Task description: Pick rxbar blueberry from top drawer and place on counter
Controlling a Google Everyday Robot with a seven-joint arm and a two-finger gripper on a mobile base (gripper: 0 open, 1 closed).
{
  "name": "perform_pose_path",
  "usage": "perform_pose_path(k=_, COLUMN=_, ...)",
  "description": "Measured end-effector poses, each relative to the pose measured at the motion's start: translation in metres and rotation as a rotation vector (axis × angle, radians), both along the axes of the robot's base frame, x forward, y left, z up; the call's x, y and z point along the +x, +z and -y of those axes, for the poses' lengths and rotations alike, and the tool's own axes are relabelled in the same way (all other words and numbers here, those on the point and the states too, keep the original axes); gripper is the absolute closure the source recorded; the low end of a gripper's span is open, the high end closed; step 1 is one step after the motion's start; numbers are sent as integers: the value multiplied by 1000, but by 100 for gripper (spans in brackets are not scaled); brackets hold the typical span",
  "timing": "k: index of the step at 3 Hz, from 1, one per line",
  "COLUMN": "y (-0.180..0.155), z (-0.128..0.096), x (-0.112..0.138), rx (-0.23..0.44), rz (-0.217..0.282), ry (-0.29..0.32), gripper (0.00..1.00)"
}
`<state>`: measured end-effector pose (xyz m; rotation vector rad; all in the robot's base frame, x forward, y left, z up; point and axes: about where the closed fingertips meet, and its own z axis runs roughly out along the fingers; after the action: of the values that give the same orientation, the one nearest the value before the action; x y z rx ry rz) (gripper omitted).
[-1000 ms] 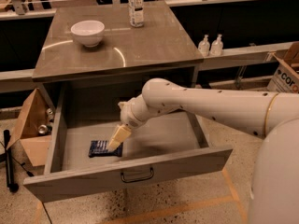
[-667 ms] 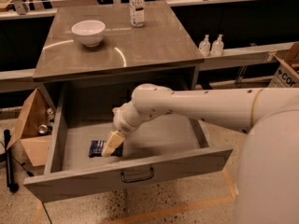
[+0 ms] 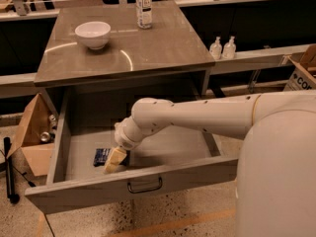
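The dark blue bar (image 3: 101,156) lies flat on the floor of the open drawer (image 3: 133,185), in the lower left of the frame. The gripper (image 3: 114,160) is down inside the drawer at the bar's right end, seemingly touching it; whether it is wide or narrow cannot be told. Above, the counter (image 3: 148,53) carries a white bowl (image 3: 93,33) and a bottle (image 3: 143,1).

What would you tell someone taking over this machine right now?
Tool: low inside the open drawer, at the right end of the blue bar; contact cannot be told.
Bar: lying flat on the drawer floor, front left.
Counter: holds a white bowl and a bottle, no bar.
Done: drawer open, tool at the bar.
Left: grip the bar, lift it out, set it on the counter.
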<state>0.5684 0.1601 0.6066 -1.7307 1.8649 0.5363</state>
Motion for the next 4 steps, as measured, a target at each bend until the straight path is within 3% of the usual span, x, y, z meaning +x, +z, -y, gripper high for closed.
perform_pose_path(k=1, y=-9, z=4, x=-4, rx=32, rz=-15, ry=21, gripper=17)
perform_pose_path(k=4, y=-9, z=19, x=-5, rx=64, rz=-6, ry=50, gripper=87)
